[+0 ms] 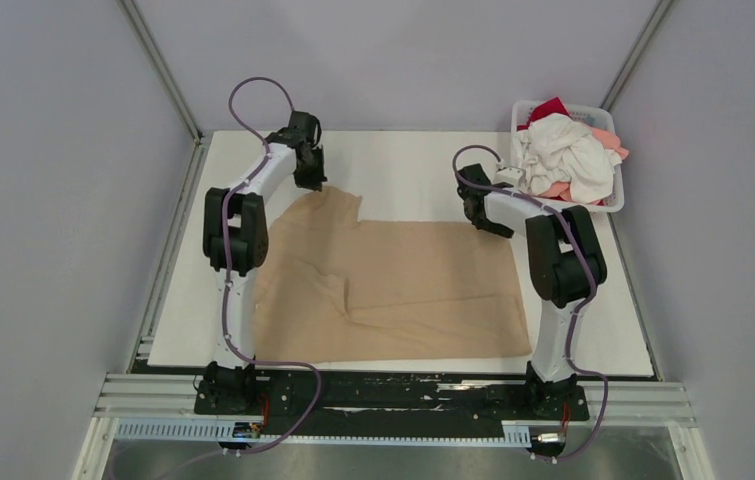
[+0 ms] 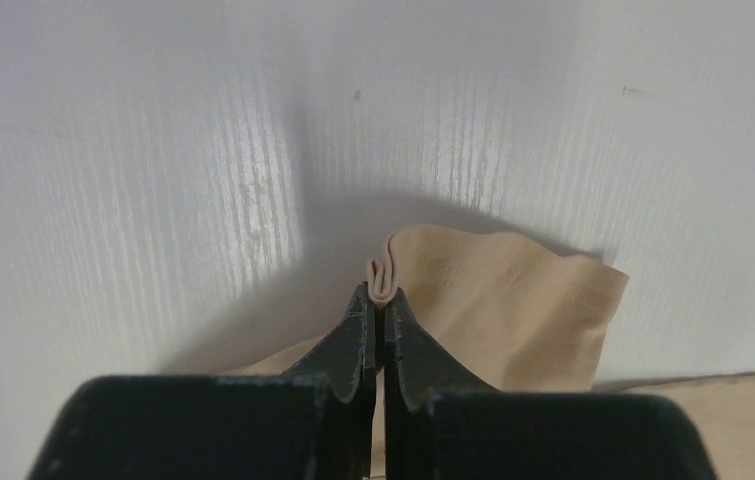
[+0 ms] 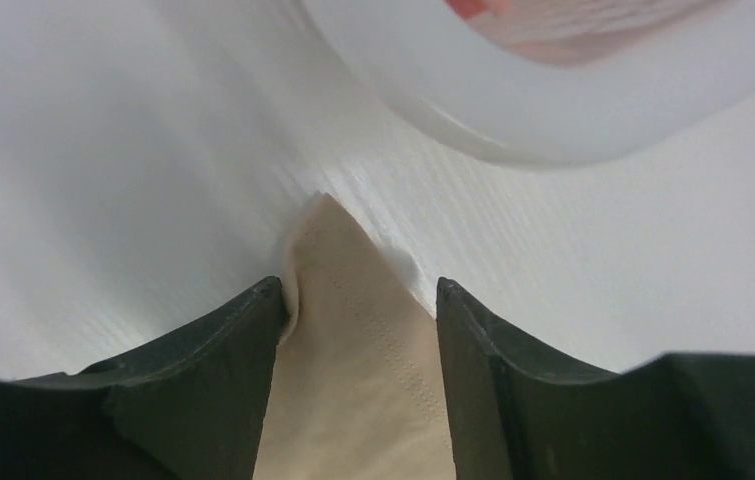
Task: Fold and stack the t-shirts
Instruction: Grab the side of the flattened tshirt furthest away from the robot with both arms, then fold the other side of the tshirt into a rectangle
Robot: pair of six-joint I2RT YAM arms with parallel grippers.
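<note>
Left gripper (image 2: 381,300): clenched on a small fold of the tee (image 1: 393,280), at its far left sleeve.
Right gripper (image 3: 358,295): spread, one finger on each side of the far right corner, nothing pinched yet.
Tee: tan, flat on the table, long axis left to right, body near of both my grippers.
Table (image 1: 403,160): white, smooth; cloth should slide easily.
Basket (image 1: 615,200): just right of my right gripper, other tees (image 1: 563,150) heaped inside.
Next, I judge: right closes, then both pull the far edge near.

Plain tan tee (image 1: 403,280), white basket (image 1: 618,190)
</note>
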